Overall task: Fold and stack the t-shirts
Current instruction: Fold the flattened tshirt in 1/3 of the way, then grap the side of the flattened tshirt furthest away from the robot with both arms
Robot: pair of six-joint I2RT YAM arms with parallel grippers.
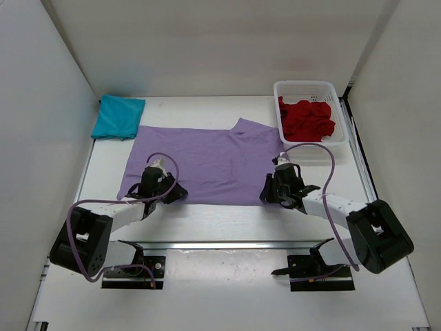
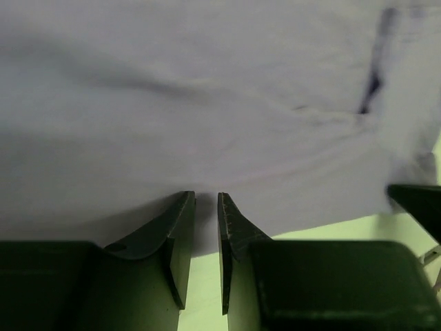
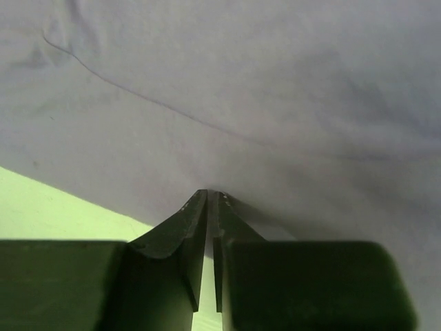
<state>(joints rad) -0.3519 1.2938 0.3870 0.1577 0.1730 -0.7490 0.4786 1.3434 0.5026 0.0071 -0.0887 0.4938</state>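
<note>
Currently right pincer (image 3: pixel 209 194) pinched shut on near hem of lavender shirt (image 1: pixel 207 162); left pincer (image 2: pixel 207 200) narrowly parted at same hem, grip unclear; shirt flat on counter (image 1: pixel 220 219)

You have the spread shirt (image 1: pixel 207 162) lying in the middle of the table (image 1: pixel 227 221). Behind its left end lies the folded shirt (image 1: pixel 118 117); beside its far right corner stands the basket (image 1: pixel 306 88), the crumpled shirt (image 1: pixel 305 118) inside it.
</note>
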